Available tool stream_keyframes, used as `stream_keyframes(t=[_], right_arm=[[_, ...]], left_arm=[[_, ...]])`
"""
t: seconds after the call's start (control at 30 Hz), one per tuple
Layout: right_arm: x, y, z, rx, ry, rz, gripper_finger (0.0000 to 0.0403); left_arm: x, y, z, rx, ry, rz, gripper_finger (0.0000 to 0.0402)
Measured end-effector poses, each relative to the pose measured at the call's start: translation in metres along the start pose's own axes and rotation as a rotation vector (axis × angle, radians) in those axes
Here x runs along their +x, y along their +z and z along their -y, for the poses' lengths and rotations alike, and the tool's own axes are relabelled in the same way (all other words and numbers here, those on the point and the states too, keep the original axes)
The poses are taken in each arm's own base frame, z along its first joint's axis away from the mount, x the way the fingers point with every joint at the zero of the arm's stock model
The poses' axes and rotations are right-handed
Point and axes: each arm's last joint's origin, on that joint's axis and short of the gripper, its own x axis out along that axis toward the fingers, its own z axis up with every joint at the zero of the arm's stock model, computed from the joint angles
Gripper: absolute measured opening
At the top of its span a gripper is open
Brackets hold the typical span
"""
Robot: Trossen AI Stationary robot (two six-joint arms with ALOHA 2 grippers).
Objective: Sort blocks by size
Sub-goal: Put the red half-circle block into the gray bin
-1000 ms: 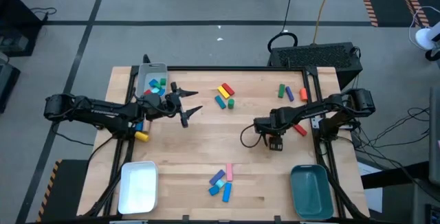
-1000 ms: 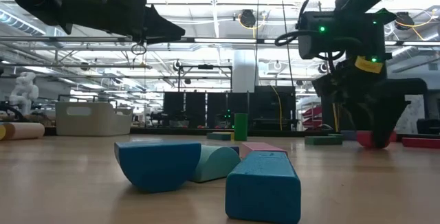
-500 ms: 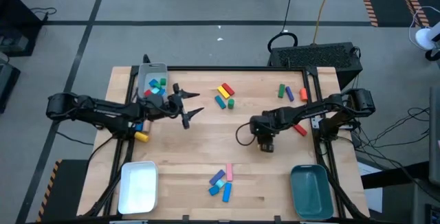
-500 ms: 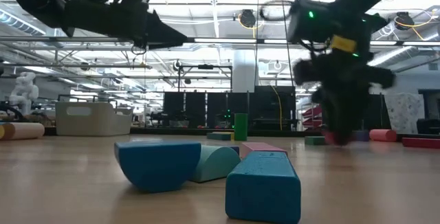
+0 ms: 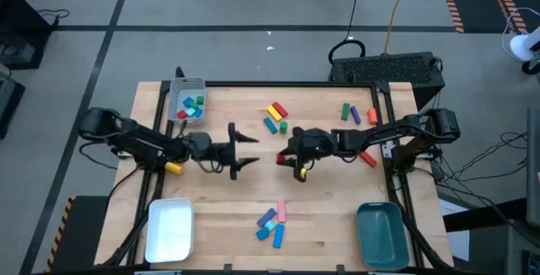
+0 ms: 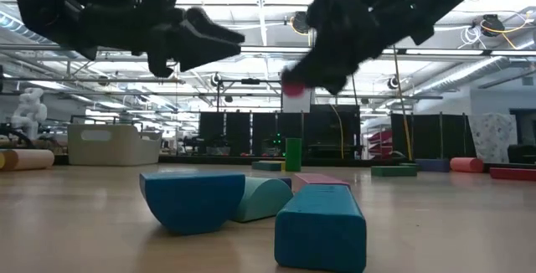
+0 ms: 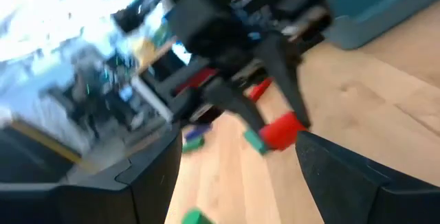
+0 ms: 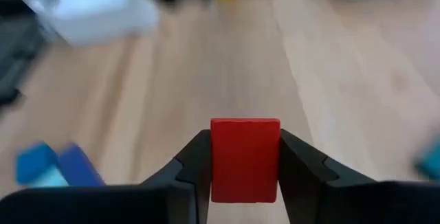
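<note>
**Red block riding toward the counter's middle**

Swinging left from the right side of the counter (image 5: 245, 191), where it was a second ago, the right gripper (image 8: 245, 157) is now hanging above the middle, its jaws pinching a red block (image 8: 245, 159) clear of the wood. Facing it from the left, the left gripper (image 5: 246, 150) is also reaching farther toward the centre than before, its jaws spread wide and empty, the two tools sitting near each other but apart. Behind them, a loose group of yellow, red, blue and green blocks (image 5: 275, 116) is lying at the far middle. Nearer, a cluster of blue, teal and pink blocks (image 5: 272, 223) is resting at the near edge, between the white tray (image 5: 170, 229) at near left and the teal tray (image 5: 381, 234) at near right. A grey tray (image 5: 187, 99) at far left is holding several small blocks.
</note>
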Motion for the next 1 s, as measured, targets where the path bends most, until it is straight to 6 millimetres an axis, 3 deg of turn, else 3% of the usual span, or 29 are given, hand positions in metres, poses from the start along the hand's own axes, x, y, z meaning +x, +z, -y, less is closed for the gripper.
stream_keyframes(t=[0.4,0.77,1.0], right_arm=[[-0.004,0.026,-0.008,0.056,0.101,0.270,0.0113],[-0.005,0.030,-0.009,0.087,0.114,0.310,0.0116],[-0.005,0.031,-0.011,0.088,0.120,0.324,0.0117]], left_arm=[[0.029,0.024,0.015,0.195,0.057,0.021,0.0288],[0.047,0.028,0.021,0.286,0.104,-0.038,0.0348],[0.047,0.028,0.020,0.283,0.129,-0.053,0.0308]])
